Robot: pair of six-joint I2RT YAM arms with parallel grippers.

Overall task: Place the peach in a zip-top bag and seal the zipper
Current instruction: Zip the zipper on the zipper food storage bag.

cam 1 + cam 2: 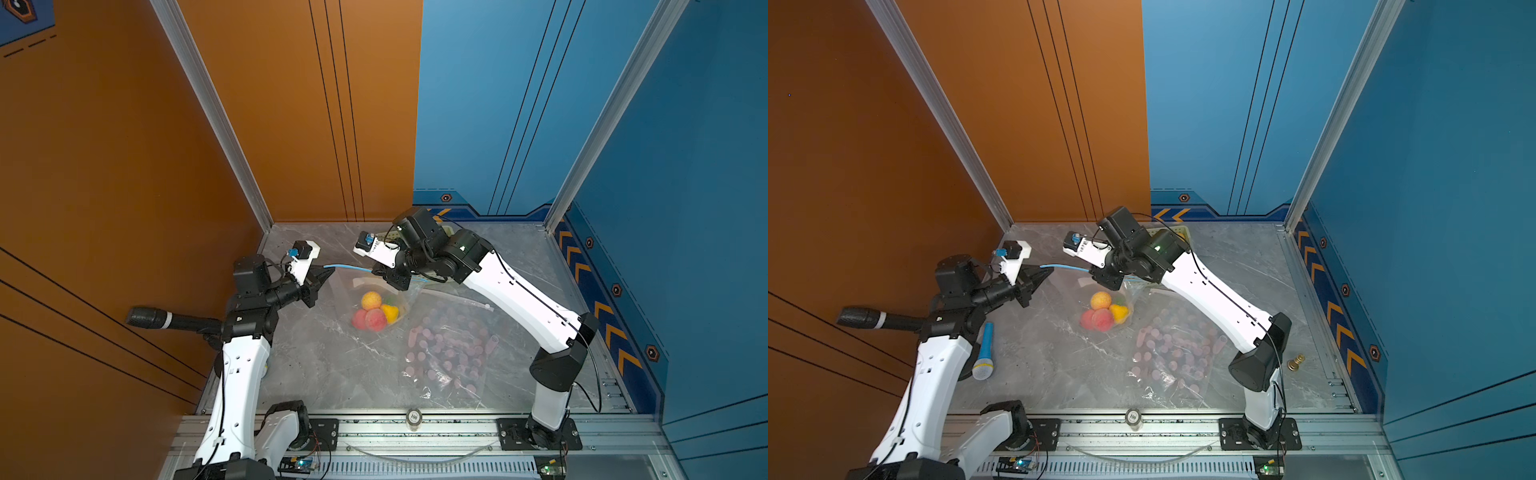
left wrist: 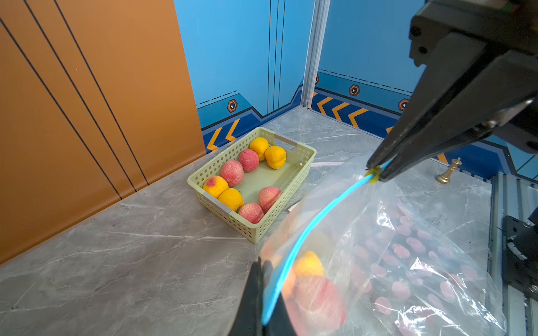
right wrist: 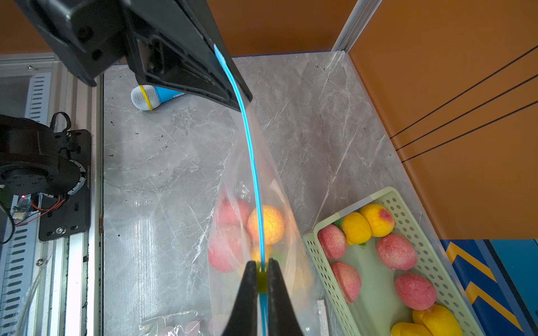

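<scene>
The left gripper [image 1: 331, 271] and right gripper [image 3: 263, 276] both clamp the blue zipper [image 3: 252, 163] of the zip-top bag [image 3: 237, 180] — the right on its yellow slider [image 2: 373, 175]. The peaches [image 1: 376, 319] sit inside, below and between them. Fruit weight could pull the strip from either pinch — dropping the bag.

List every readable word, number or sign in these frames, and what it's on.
"100": on top of the small round cap on the front rail, in both top views.
Serial-style print on the arm base motor: too small to read.
Orange chevrons and hexagon badges on the wall decals: signs only, no words.
Zip-top bag: no print visible.
</scene>
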